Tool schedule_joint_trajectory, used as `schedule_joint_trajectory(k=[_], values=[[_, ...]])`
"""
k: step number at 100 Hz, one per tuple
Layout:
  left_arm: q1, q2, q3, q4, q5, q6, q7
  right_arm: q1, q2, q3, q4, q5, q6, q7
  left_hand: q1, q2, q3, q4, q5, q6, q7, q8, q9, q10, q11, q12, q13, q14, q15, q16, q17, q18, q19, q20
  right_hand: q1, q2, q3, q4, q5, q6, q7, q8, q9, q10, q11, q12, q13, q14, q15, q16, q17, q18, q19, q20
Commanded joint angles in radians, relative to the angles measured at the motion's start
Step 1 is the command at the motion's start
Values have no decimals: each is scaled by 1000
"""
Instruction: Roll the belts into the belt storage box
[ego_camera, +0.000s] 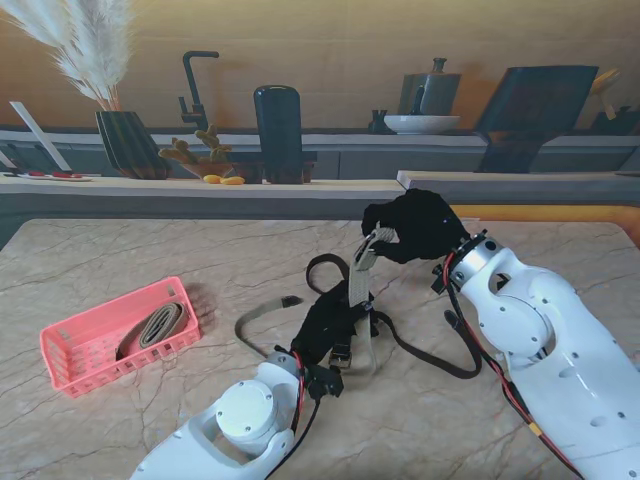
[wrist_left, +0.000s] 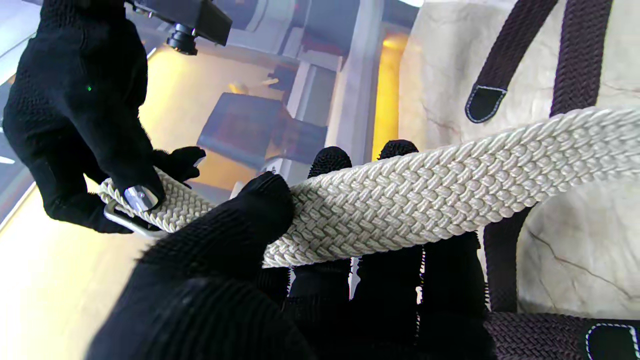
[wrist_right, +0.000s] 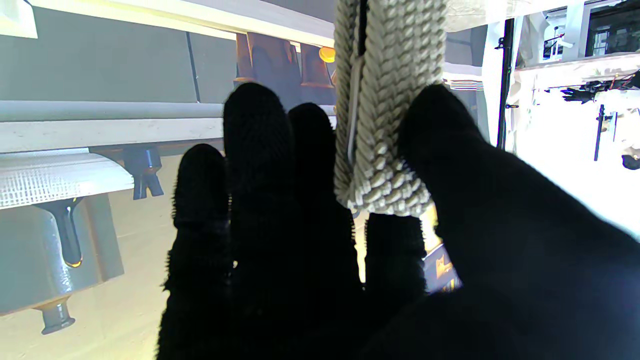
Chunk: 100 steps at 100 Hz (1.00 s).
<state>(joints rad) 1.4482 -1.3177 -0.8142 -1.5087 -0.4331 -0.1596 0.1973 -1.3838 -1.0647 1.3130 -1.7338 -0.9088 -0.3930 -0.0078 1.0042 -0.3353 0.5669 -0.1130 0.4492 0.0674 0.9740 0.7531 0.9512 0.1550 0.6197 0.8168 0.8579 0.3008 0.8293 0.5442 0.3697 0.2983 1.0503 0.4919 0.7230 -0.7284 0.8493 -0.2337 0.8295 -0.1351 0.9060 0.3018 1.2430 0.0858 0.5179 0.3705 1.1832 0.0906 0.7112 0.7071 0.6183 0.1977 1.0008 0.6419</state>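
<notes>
A cream braided belt (ego_camera: 359, 285) is stretched between my two black-gloved hands above the table. My right hand (ego_camera: 415, 226) pinches its buckle end (wrist_right: 385, 150) between thumb and fingers. My left hand (ego_camera: 325, 325) grips the strap (wrist_left: 425, 195) lower down, thumb over it and fingers beneath. The belt's tail (ego_camera: 262, 318) trails on the marble toward my left. A dark brown belt (ego_camera: 435, 355) lies looped on the table under the hands, and its tip (wrist_left: 484, 102) shows in the left wrist view. The pink storage box (ego_camera: 118, 335) at the left holds one rolled tan belt (ego_camera: 155, 328).
The marble table (ego_camera: 250, 260) ends at a grey ledge behind. Farther back a counter carries a vase with pampas grass (ego_camera: 128, 140), a black faucet (ego_camera: 195, 90), a dark cylinder (ego_camera: 277, 130), a white bowl (ego_camera: 420, 123) and fruit (ego_camera: 222, 179).
</notes>
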Motion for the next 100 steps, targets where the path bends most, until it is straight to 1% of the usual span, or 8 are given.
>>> schedule_joint_trajectory(k=[1, 10, 23, 41, 76, 85, 89, 100], values=[[-1, -10, 5, 3, 13, 12, 1, 1, -3, -4, 2, -15, -7, -6, -80, -41, 28, -3, 57, -50, -34, -56, 24, -1, 111, 13, 55, 17, 69, 30, 27, 25, 79, 39, 77, 40, 69, 32, 49, -104, 130, 34, 27, -26, 34, 10, 31, -24, 1, 10, -15, -8, 14, -5], [-7, -17, 11, 11, 34, 27, 22, 2, -1, -10, 6, -29, -15, -12, -78, -50, -7, -2, 95, -31, -36, -93, 50, -9, 177, -16, 86, 10, 115, 33, 43, 29, 122, 60, 78, 38, 70, 33, 49, -102, 129, 34, 28, -25, 35, 10, 32, -24, 2, 11, -15, -7, 15, -5], [-9, -20, 16, 9, 66, 43, 42, 5, 1, -28, 18, -60, -30, -30, 55, 17, -96, -9, 122, 2, -45, -160, 72, 12, 182, -105, 115, 20, 122, 4, 67, 37, 138, 60, 82, 30, 71, 36, 55, -90, 128, 29, 32, -17, 36, 6, 36, -20, 6, 12, -13, -4, 18, -5], [0, -23, 13, -7, 69, 59, 61, 14, 6, -64, 43, -108, -54, -56, 168, 89, -255, 10, 111, 18, -86, -207, 37, 46, 39, -270, 83, 31, 79, -1, 42, 32, 114, 54, 80, 29, 72, 40, 56, -83, 127, 25, 35, -16, 40, 1, 40, -19, 11, 11, -11, -2, 21, -5], [12, -39, 5, -17, 37, 67, 116, 6, 7, -121, 84, -133, -42, -90, 235, 168, -462, 32, 43, -26, -171, -232, -100, 9, -111, -410, -107, -27, -124, -41, -76, -10, 18, 37, 76, 26, 75, 51, 50, -63, 122, 18, 35, -7, 49, -4, 44, -16, 19, 11, -13, -1, 22, -7], [15, -39, 0, -21, 28, 67, 119, -6, 6, -125, 85, -123, -36, -90, 185, 154, -471, 50, 6, -28, -203, -242, -147, 1, -145, -422, -152, -45, -168, -56, -96, -13, 3, 32, 75, 33, 73, 53, 45, -59, 119, 16, 33, -4, 51, -5, 43, -14, 19, 11, -14, 0, 22, -8], [16, -39, -1, -20, 21, 63, 119, -13, 6, -125, 84, -119, -34, -86, -17, 103, -239, 35, -8, -18, -255, -234, -174, 1, -161, -429, -173, -47, -191, -55, -108, -9, -7, 31, 76, 36, 71, 54, 43, -53, 117, 15, 31, -2, 51, -6, 39, -15, 18, 10, -16, 1, 22, -8], [18, -38, -5, -18, 1, 46, 112, -30, 7, -124, 81, -123, -32, -90, -227, 74, -173, 63, -47, 4, -347, -236, -243, -1, -197, -442, -223, -66, -250, -69, -135, -3, -43, 17, 77, 51, 65, 55, 37, -47, 112, 12, 23, 1, 51, -9, 32, -12, 15, 8, -18, 1, 22, -8]])
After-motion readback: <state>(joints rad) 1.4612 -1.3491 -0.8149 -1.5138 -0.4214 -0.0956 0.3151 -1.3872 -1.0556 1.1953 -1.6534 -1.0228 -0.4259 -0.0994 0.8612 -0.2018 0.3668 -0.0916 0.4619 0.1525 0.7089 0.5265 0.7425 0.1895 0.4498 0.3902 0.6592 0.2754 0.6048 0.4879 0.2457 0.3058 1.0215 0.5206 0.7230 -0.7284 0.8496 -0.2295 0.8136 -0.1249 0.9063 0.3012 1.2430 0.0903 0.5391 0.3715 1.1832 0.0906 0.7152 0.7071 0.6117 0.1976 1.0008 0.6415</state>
